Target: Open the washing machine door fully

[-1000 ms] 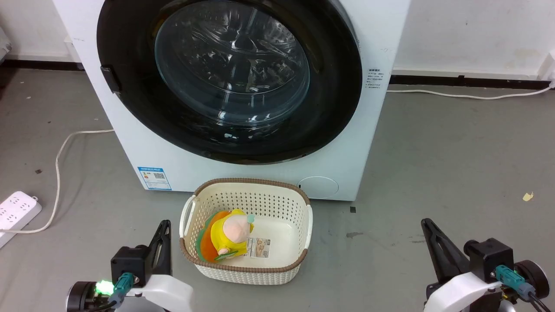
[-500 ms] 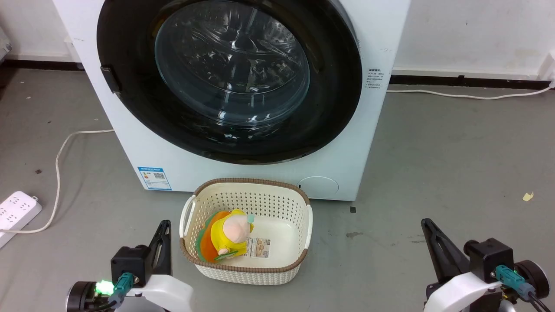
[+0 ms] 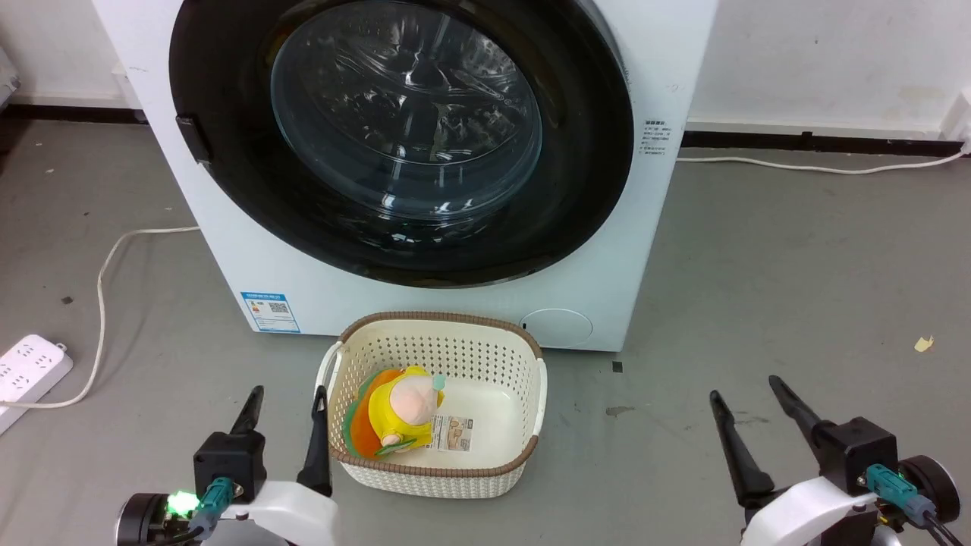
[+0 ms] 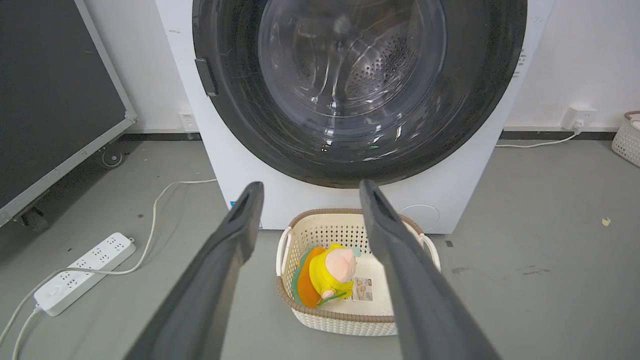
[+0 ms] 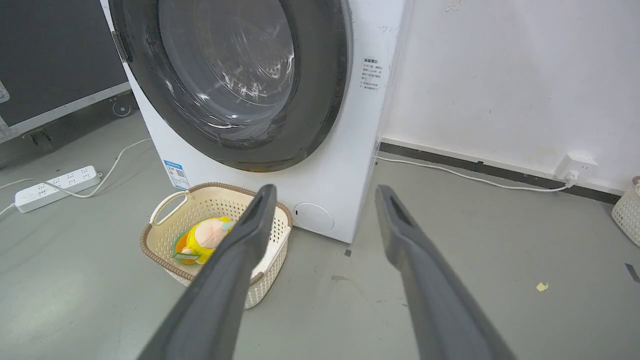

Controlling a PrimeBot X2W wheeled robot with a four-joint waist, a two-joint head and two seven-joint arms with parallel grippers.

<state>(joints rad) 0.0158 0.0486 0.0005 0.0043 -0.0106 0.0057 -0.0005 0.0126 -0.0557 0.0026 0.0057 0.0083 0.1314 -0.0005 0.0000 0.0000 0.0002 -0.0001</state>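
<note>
Both grippers spread at once! The left gripper, its two dark fingers pressed together half a second ago, now shows a clear gap between them. The right gripper parts its fingers the same way, tips well apart.

There was one washing machine, with one washing machine door, one blue sticker and one round filter cap. Baskets numbered two, the near basket and the far basket, with one plush toy. There were also one power strip, two wall sockets, two white cords, and two grippers, the left gripper and the right gripper, each with two fingers.
</note>
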